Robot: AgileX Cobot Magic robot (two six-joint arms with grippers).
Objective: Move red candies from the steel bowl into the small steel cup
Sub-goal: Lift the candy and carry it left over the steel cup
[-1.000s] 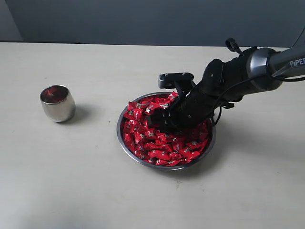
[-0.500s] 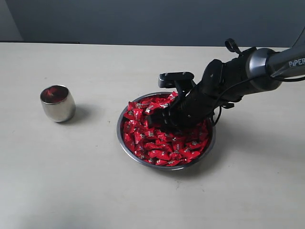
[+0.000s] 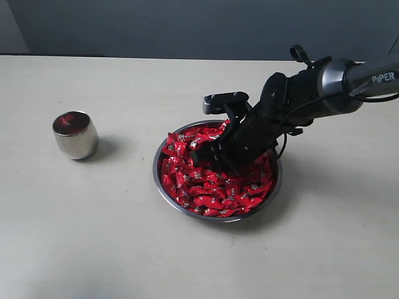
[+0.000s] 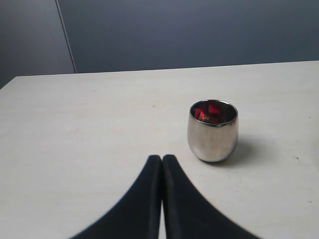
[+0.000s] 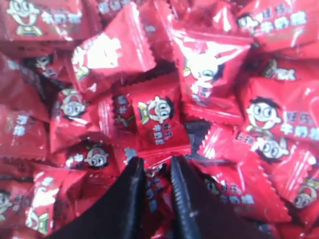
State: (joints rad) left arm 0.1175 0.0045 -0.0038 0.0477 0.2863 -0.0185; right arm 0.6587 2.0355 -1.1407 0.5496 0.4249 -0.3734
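The steel bowl (image 3: 156, 180) sits mid-table, heaped with red candies (image 3: 206, 190). My right gripper (image 3: 201, 156) is dug into the pile from the right. The right wrist view shows its tips (image 5: 155, 162) nearly together, shut on a red candy (image 5: 158, 196) held between them, with more candies (image 5: 154, 117) packed all around. The small steel cup (image 3: 75, 134) stands upright at the far left, with red showing inside it (image 4: 209, 110). My left gripper (image 4: 162, 158) is shut and empty, hovering short of the cup (image 4: 213, 130); it does not appear in the exterior view.
The pale tabletop (image 3: 93, 237) stretches round the bowl and cup. A dark wall (image 3: 187, 25) runs behind the table's far edge. The right arm (image 3: 324, 87) reaches in from the right edge.
The right arm's wrist and forearm have risen and shifted slightly left, while the fingertips stay in the candy pile. The cup and bowl have not moved.
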